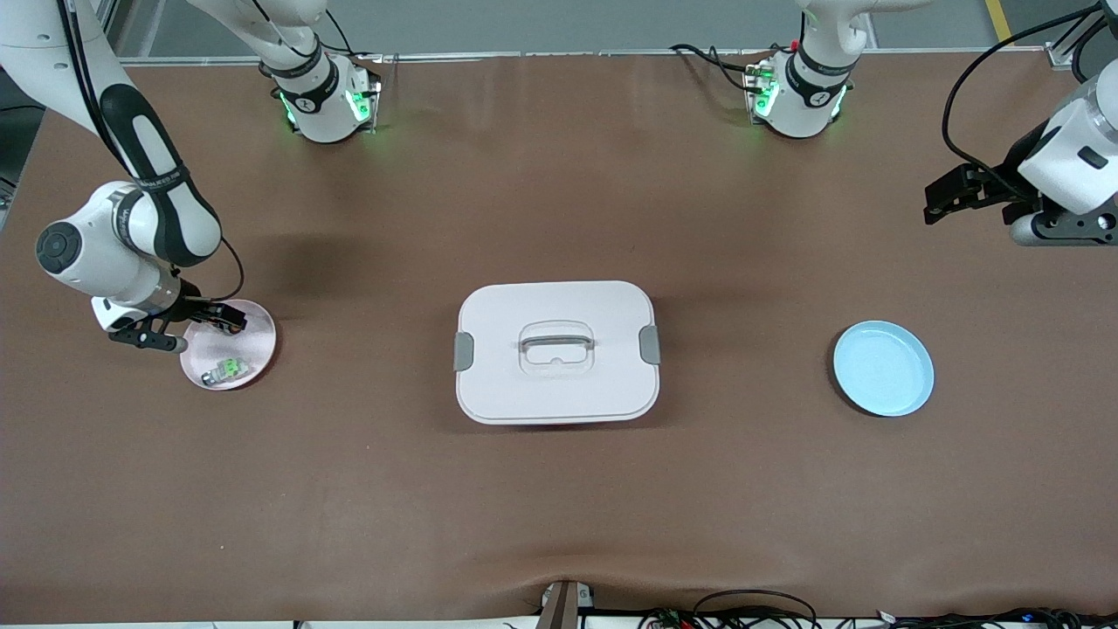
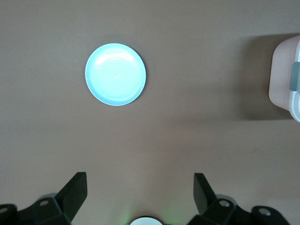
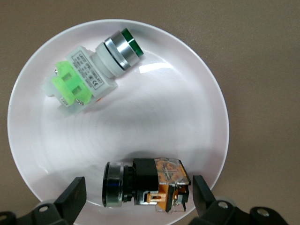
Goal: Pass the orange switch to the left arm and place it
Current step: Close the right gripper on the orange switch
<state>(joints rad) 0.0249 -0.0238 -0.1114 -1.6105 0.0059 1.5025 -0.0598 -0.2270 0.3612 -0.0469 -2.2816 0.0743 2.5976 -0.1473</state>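
**Orange switch on its side, box shut at mid-table**

The orange switch lies on its side in the pink plate at the right arm's end of the table — black body, round dark cap, orange terminal block with metal contacts. It lies apart from the green-and-grey switch on the same plate. The box sits flat at the table's centre — white, rounded, lid on, grey latches at both ends, clear handle lying on top — well apart from the plate.

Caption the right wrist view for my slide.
Open right claw straddles the orange switch on the pink plate, beside the green switch.
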